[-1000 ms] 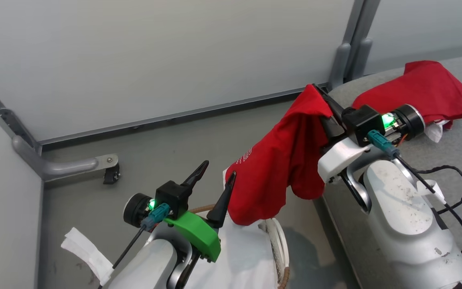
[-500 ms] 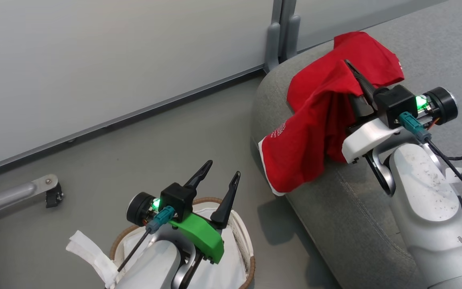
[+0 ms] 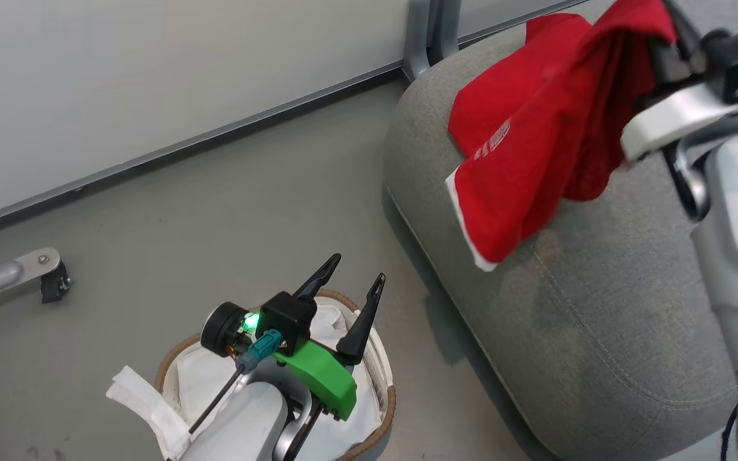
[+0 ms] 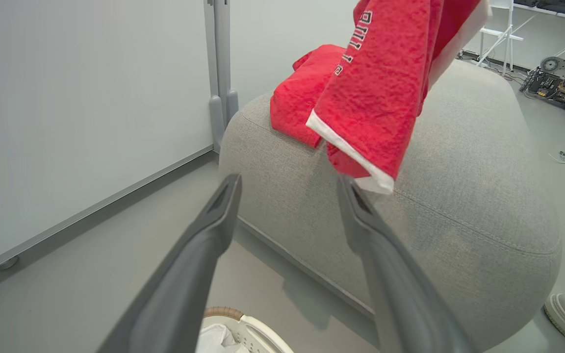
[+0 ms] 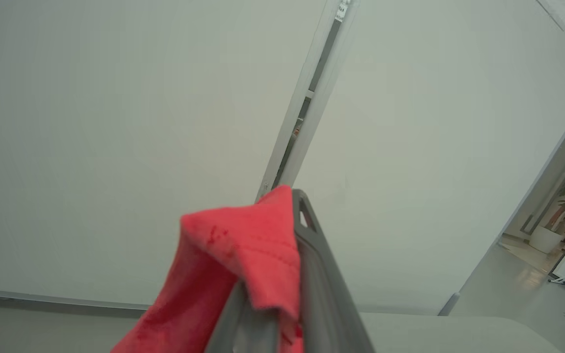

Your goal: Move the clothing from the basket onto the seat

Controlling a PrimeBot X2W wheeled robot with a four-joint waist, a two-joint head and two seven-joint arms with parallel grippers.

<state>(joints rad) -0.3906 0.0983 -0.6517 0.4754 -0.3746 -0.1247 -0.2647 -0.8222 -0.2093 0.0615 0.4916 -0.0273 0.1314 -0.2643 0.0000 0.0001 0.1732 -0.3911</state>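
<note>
Two tops: plain top (image 4: 297, 98) lay on seat (image 3: 599, 320); printed top (image 3: 523, 192) hung pinched in R claw (image 5: 290, 220) over seat (held high to clear edge, prob.). L claw (image 3: 356, 269), spread, empty, hovered over basket (image 3: 343, 296).

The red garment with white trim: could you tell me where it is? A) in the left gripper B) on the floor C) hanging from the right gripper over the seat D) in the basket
C: the right gripper pinches the garment, which hangs over the seat.
</note>
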